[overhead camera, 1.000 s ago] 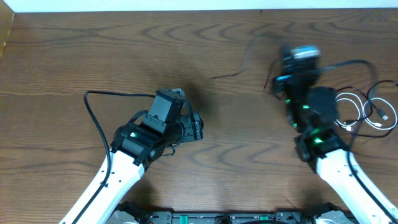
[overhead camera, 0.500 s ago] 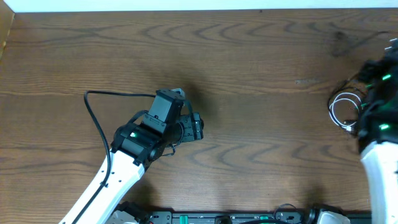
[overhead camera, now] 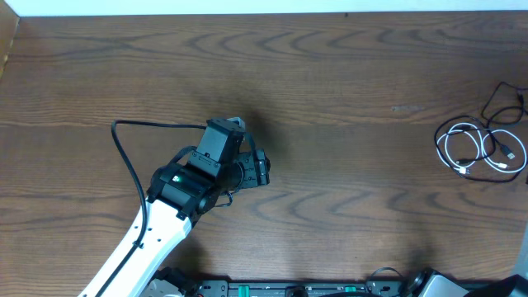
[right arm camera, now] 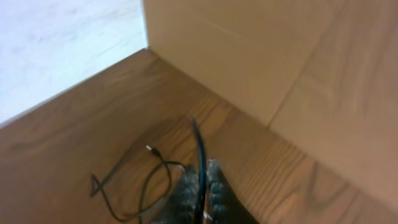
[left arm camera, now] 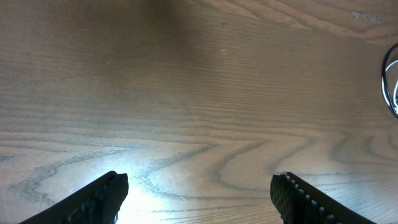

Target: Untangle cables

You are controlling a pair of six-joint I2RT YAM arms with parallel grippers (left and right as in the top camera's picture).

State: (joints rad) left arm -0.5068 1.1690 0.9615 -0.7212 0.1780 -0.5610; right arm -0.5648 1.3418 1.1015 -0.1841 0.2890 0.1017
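The white cable [overhead camera: 464,148] lies in loose coils at the table's right edge; a bit of it shows at the right edge of the left wrist view [left arm camera: 392,81]. The black cable [overhead camera: 498,101] lies beside it and runs off the right edge. In the right wrist view, my right gripper [right arm camera: 202,186] is shut on the black cable [right arm camera: 198,146], pinched between the fingers, with its free end looping on the table [right arm camera: 146,177]. My left gripper [overhead camera: 262,169] rests mid-table, open and empty [left arm camera: 199,193], far from both cables.
The left arm's own thick black wire [overhead camera: 124,144] loops at the left. In the right wrist view a tan wall panel [right arm camera: 267,56] stands along the table's edge, with pale floor [right arm camera: 56,43] beyond the corner.
My right arm has swung right and left the overhead view, taking the black cable from the upper middle to the right edge. The left arm has not moved.
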